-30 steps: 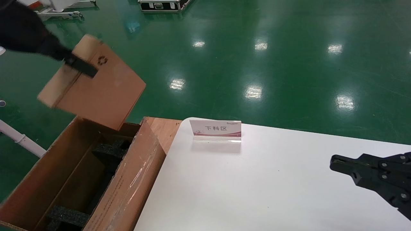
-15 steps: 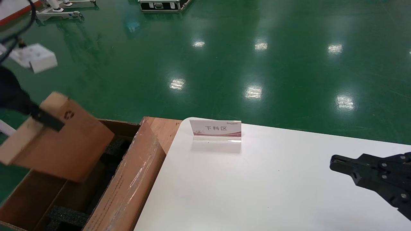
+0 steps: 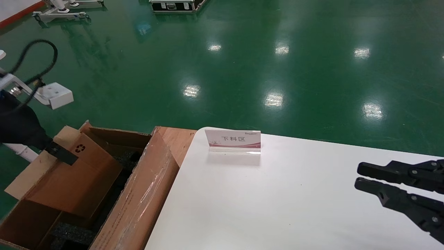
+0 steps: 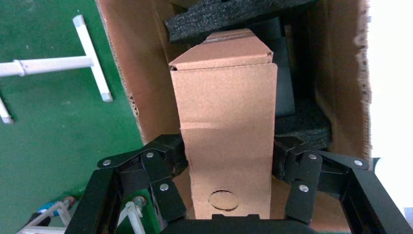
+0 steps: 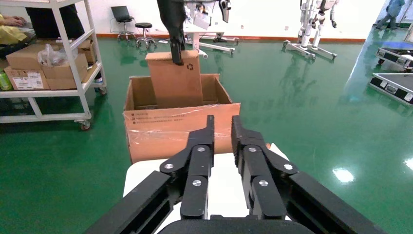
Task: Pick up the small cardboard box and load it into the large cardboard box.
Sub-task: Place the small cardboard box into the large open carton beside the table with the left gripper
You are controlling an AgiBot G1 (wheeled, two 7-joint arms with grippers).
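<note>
The small cardboard box (image 3: 78, 175), brown with a black recycling symbol, hangs tilted with its lower end inside the open top of the large cardboard box (image 3: 142, 194). My left gripper (image 3: 62, 153) is shut on the small box's upper end. In the left wrist view the small box (image 4: 226, 112) sits between the fingers of the left gripper (image 4: 228, 153), above the black foam inserts (image 4: 234, 19). My right gripper (image 3: 358, 175) hovers over the white table at the right, open and empty. The right wrist view shows it (image 5: 222, 124) facing the carton (image 5: 180, 131) and the small box (image 5: 178, 83).
A white table (image 3: 277, 208) carries a small sign stand (image 3: 233, 140). A wooden board (image 3: 177, 139) lies between carton and table. A white pipe frame (image 3: 20, 151) stands left of the carton. A shelf cart (image 5: 48, 63) with boxes stands beyond it.
My left gripper has brought the small box down from high above the carton into its open top. My right gripper's fingers have parted.
</note>
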